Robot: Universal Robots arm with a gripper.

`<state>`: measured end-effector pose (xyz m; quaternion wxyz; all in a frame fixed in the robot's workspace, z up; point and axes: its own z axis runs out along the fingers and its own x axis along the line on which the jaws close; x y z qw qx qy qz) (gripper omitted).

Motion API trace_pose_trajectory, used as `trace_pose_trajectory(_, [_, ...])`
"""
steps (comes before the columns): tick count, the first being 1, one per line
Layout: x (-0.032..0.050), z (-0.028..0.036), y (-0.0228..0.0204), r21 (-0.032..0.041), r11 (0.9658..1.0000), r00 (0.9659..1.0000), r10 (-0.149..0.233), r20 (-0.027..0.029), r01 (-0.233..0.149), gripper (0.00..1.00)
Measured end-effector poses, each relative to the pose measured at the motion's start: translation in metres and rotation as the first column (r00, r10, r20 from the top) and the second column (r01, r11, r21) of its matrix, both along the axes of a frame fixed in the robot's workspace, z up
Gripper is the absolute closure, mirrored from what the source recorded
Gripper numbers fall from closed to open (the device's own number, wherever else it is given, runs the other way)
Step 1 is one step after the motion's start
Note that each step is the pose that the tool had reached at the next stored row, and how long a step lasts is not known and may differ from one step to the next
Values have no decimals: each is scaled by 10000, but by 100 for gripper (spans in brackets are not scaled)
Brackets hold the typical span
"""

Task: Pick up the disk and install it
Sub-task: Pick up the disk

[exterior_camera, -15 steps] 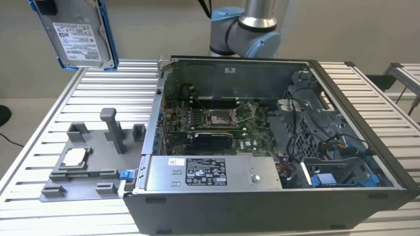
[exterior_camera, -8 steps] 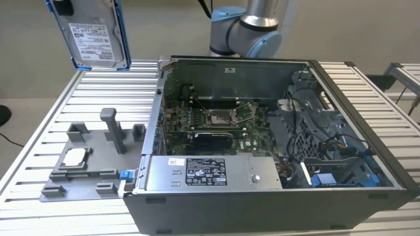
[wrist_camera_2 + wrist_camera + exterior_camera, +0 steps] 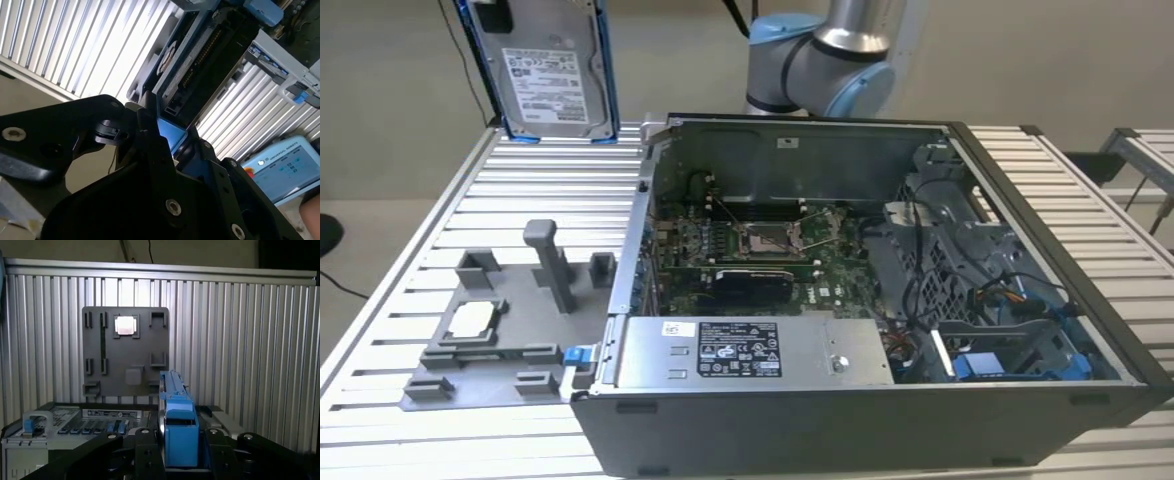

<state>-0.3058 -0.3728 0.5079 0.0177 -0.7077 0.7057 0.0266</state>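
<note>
The black two-fingered gripper [image 3: 180, 442] is clamping the flat silver-grey, blue-framed disk [image 3: 560, 75], holding it upright, aloft near the open grey computer case [image 3: 854, 425]. The carrying step is seemingly proceeding; seating it probably demands square alignment.

1. Counter [image 3: 534, 190]: a silver-grey surface of ribbed metal slats. In the first wrist view the slats of the counter [image 3: 240, 340] run as parallel grooves.
2. Fixture plate [image 3: 518, 305]: a flat grey plate with raised holders. It lies directly on the counter, toward the exterior view's left.
3. Computer case [image 3: 854, 420]: a dark housing lying on the counter with its open side up. It sits just beside the fixture plate, on the exterior view's right.
</note>
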Motion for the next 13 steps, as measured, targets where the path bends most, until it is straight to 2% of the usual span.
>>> trace_pose_trajectory(13, [588,0,-13,0,10000,10000,1,0,-1,100])
